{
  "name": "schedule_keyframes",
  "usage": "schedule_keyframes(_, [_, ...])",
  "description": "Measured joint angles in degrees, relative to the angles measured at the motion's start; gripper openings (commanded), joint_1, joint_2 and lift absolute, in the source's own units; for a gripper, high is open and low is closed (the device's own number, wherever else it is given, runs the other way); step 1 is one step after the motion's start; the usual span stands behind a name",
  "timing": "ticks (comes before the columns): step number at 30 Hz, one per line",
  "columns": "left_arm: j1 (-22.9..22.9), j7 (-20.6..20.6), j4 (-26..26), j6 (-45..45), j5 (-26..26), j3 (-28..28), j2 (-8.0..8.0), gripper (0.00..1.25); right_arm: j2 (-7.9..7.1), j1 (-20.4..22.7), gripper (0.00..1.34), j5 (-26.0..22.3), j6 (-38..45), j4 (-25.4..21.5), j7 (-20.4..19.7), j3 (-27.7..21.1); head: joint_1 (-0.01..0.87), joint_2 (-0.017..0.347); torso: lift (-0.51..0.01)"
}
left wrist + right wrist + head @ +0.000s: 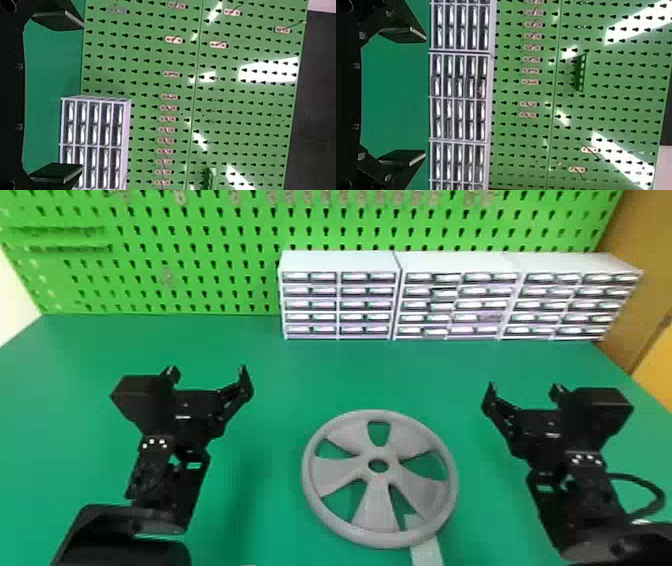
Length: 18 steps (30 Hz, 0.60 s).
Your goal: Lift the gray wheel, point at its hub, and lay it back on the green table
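Pretty sure we're pre-lift here, cuz the gray wheel (pixel 377 502) is just lying on the green table (pixel 270 515) with the left gripper (pixel 208 370) and right gripper (pixel 524 387) both spread wide and empty, so next they'd probably need to get down to its rim and grab on.

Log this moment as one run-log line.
left gripper: open, empty | right gripper: open, empty | gray wheel: ungripped, flat on green table, partly over pale strip

There are 1 gray wheel (pixel 377 485), 1 pale strip (pixel 427 552), 2 grippers (pixel 208 372), 3 drawer cabinets (pixel 457 264), 1 green table (pixel 280 375), 1 pegboard (pixel 200 255).
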Motion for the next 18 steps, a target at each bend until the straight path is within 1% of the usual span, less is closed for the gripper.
schedule_keyframes(2, [-0.09,-0.13,0.01,0.2,0.01,0.0,0.0,1.21,0.0,-0.02,1.27,-0.06,0.0,0.0,0.0,0.03,0.692,0.048,-0.093])
schedule_keyframes(3, [-0.14,-0.16,0.01,0.27,0.02,-0.01,0.0,1.21,0.0,-0.03,1.28,-0.1,0.0,0.0,0.0,0.03,0.692,0.048,-0.093])
schedule_keyframes(6, [-0.3,-0.26,0.01,0.3,0.02,-0.02,0.0,1.21,0.01,-0.03,1.25,-0.24,0.0,0.0,0.0,0.05,0.692,0.048,-0.093])
schedule_keyframes(18, [-0.85,-0.56,0.18,0.29,0.03,-0.09,0.0,1.21,-0.12,-0.35,1.25,-0.49,0.0,0.0,0.28,0.32,0.692,0.048,-0.093])
